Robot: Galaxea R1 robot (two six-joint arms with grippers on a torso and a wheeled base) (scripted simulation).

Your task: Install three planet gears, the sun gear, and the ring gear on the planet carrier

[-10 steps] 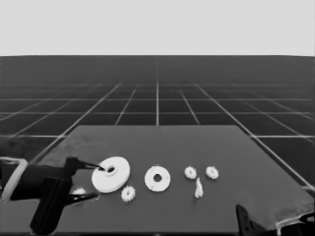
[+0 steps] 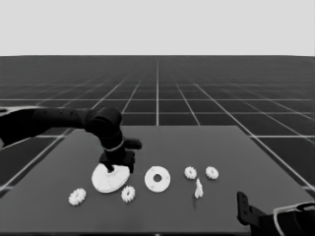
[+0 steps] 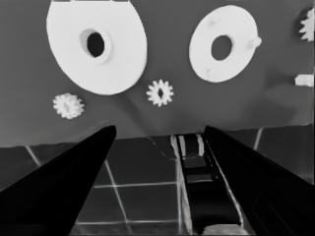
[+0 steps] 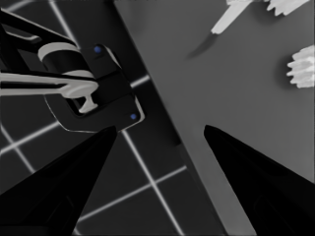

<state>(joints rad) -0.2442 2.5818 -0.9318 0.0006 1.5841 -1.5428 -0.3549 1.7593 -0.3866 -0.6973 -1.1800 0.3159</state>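
While the right arm is being kept parked at the lower right corner of the head view, the left arm is being swung in from the left. Its pincer [image 2: 114, 166], half a second ago at the worktop's [image 2: 221, 147] left end, is now being held over the large thick white round part [image 2: 109, 181]. That part is lying at the same spot as before. The smaller flat white round part with a centre hole [image 2: 157, 179] is lying just to the right of it. Four small white toothed gears [image 2: 77, 196] [image 2: 128, 193] [image 2: 190, 172] [image 2: 212, 172] and a thin white piece [image 2: 198, 188] are spread about. Nothing is being carried yet.

In the left wrist view, the left pincer [image 3: 158, 129] is being held wide apart with nothing between its fingers. The larger round part [image 3: 113, 64], the smaller one [image 3: 224, 43] and two gears [image 3: 160, 92] [image 3: 68, 105] are being looked down on.

In the right wrist view, the right pincer [image 4: 160, 129] is likewise being held apart and empty, past the worktop's corner.

The task is judged to be only beginning: a first grasp is apparently being prepared.
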